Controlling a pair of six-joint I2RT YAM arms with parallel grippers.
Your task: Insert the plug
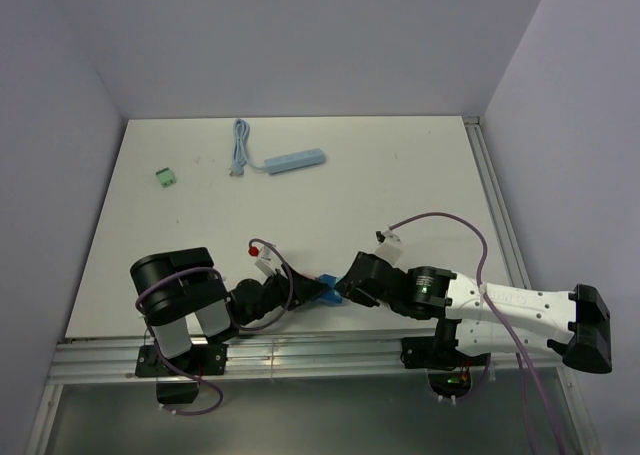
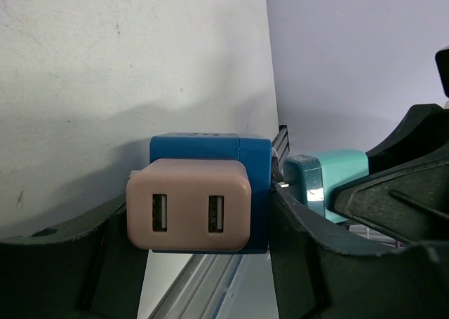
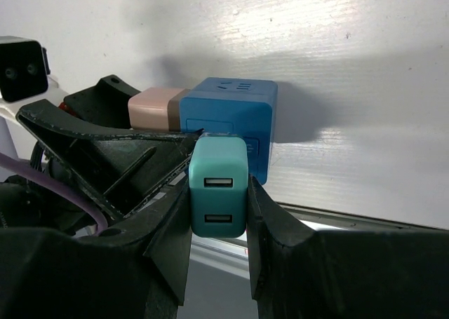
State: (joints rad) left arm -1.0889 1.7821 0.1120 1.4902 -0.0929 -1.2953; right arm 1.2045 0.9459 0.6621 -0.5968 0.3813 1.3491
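A white counter (image 1: pixel 300 205) is enclosed by lavender walls. A blue cube (image 1: pixel 327 288) is seen at its near edge, and a pale power strip (image 1: pixel 295 161) lies well beyond the cube.

From the left wrist, the left claw (image 2: pixel 200 217) is seen clamped across the cube and a pink plug (image 2: pixel 188 203) on its face.

From the right wrist, a teal plug (image 3: pixel 218 186) is gripped in the right claw (image 3: pixel 218 193), just against the cube's side. Whether its prongs are seated cannot be told.

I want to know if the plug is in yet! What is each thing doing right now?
blue cube: gripped by the left tool.
pink charger: plugged into the blue cube.
teal charger: held by the right tool, at the cube's side, small gap left.
power strip: lying loose, untouched.
green connector: lying loose.
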